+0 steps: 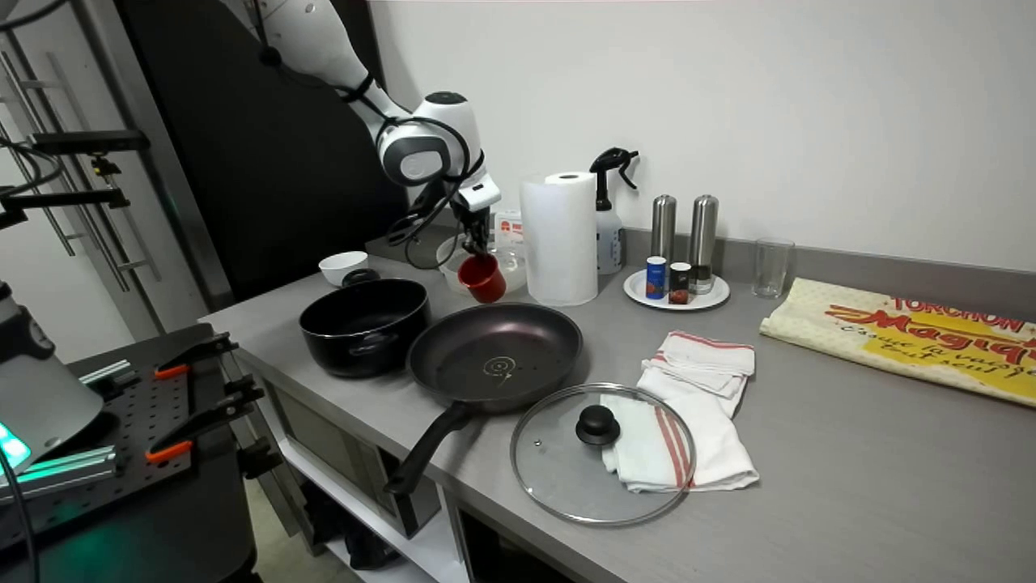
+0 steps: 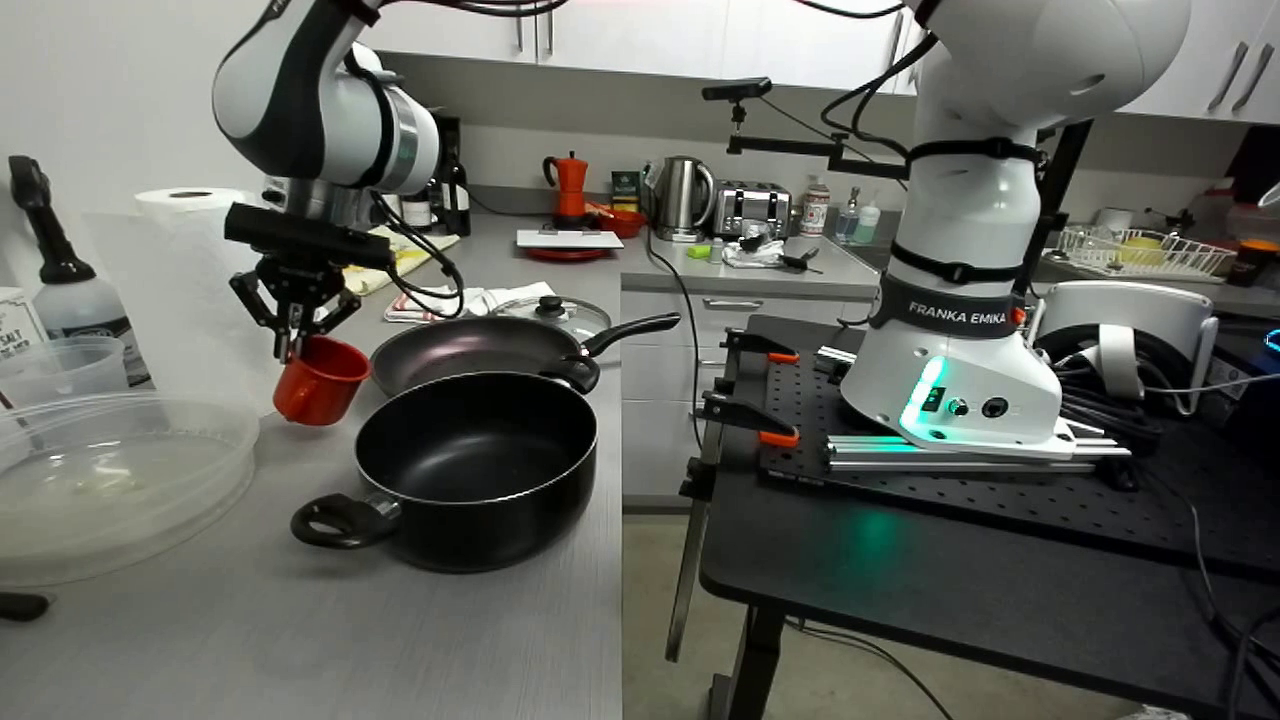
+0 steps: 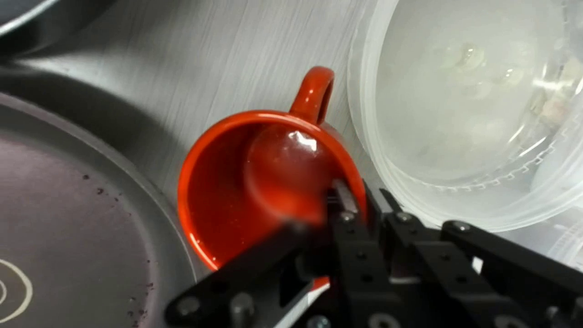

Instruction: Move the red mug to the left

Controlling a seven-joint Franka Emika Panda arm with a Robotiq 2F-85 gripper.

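The red mug (image 1: 485, 285) is tilted, with its opening facing the pans, between the frying pan and the clear plastic bowl. It also shows in an exterior view (image 2: 322, 388), where it seems to hang a little above the counter. My gripper (image 1: 478, 247) is shut on the mug's wall from above. In the wrist view the mug (image 3: 255, 182) shows its open inside and its handle at the top. One finger of the gripper (image 3: 366, 202) is inside the mug and one is outside, with the rim between them.
The black frying pan (image 1: 494, 364) and black pot (image 2: 475, 460) stand close beside the mug. The clear plastic bowl (image 2: 130, 500) is on its other side. A paper towel roll (image 1: 561, 243) stands behind. A small white bowl (image 1: 343, 265) is beyond the pot.
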